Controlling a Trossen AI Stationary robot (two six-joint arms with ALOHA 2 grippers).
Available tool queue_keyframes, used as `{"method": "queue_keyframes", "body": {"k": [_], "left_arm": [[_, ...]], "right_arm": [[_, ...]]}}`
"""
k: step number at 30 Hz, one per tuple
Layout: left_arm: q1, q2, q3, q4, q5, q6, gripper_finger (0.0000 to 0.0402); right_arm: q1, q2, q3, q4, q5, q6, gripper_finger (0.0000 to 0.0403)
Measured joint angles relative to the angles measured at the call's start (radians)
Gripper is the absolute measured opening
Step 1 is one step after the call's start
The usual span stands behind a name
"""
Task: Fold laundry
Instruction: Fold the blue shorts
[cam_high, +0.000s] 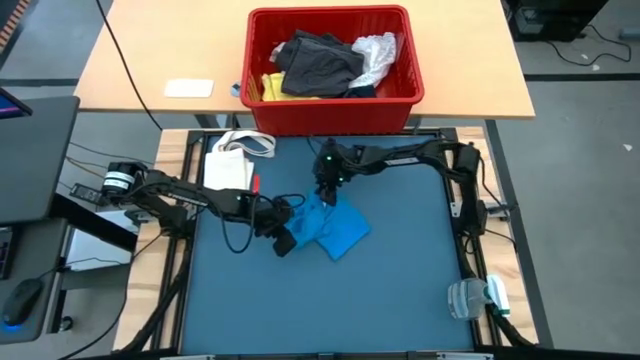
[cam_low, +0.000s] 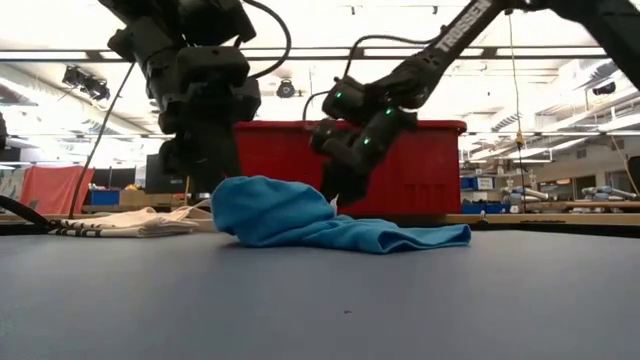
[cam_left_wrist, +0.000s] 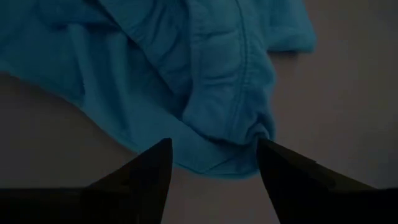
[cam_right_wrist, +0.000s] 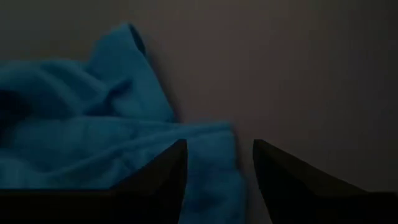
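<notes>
Both tools are sitting open: left tool (cam_high: 283, 232) at the blue garment's (cam_high: 336, 228) left edge, right tool (cam_high: 327, 193) hovering at its far edge.

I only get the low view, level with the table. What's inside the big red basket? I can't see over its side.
Observer: From above, the red basket holds a dark grey garment, with a yellow garment on one side and a crinkly white plastic item on the other.
Operator: Is the left end effector pinching the blue cloth?
Observer: No. The left wrist view shows the left end effector open, fingers apart at the edge of the blue garment.
Operator: Is anything else on the table?
Observer: Yes. A clear plastic item with green trim lies by the table's right edge, at the end far from the basket.
</notes>
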Motion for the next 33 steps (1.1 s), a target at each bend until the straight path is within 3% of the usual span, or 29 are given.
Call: {"method": "queue_keyframes", "body": {"k": [4,7,13,17,21,25,33], "left_arm": [[0.000,0.000,0.000,-0.001,0.000,0.000,0.0238],[0.000,0.000,0.000,0.001,0.000,0.009,0.0238],[0.022,0.000,0.000,0.006,0.001,0.044,0.0238],[0.056,0.000,0.000,0.040,0.001,0.069,0.0238],[0.087,0.000,0.000,0.107,0.000,0.092,0.0238],[0.104,0.000,0.000,0.209,-0.001,0.131,0.0238],[0.109,0.020,0.001,0.318,-0.007,0.319,0.0238]], "right_arm": [[-0.006,0.048,0.023,-0.035,0.008,-0.019,0.0182],[-0.005,0.043,0.027,-0.053,0.017,-0.049,0.0152],[-0.010,0.017,0.048,-0.252,-0.043,-0.027,0.0026],[-0.004,-0.051,0.049,-0.401,-0.010,0.007,0.0013],[0.041,-0.199,0.019,-0.506,0.076,0.025,0.0011],[0.124,-0.399,-0.121,-0.448,0.216,0.104,0.0010],[0.324,-0.774,-0.555,-0.173,0.416,0.396,0.0010]]}}
